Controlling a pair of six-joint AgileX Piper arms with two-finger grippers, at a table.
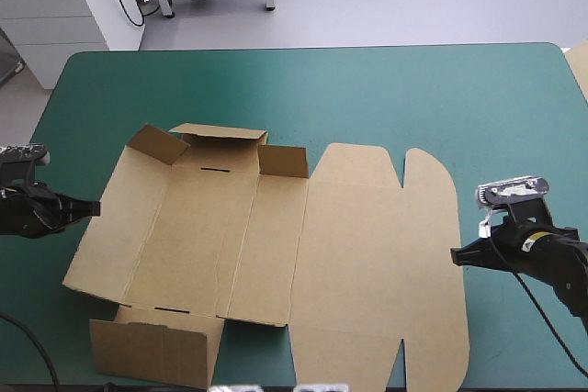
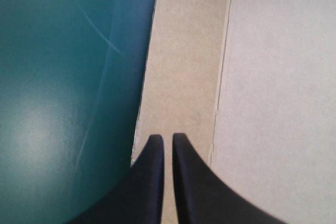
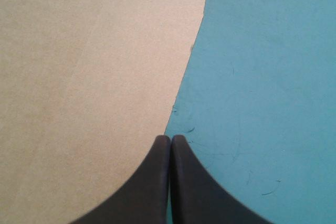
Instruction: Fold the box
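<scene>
Folding looks barely begun: the box (image 1: pixel 276 245) lies mostly flat between the grippers, a side wall under the tip of the left gripper (image 2: pixel 168 136), its rounded lid edge beside the right gripper (image 3: pixel 170 137). The left fingers show only a slit and the right fingers meet, neither holding anything, the left ones starting to open, likely to grip that side wall.

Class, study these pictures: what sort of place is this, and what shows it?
Probably a robot test bench: the left gripper and right gripper flank a cut brown box on a teal-green table.
</scene>
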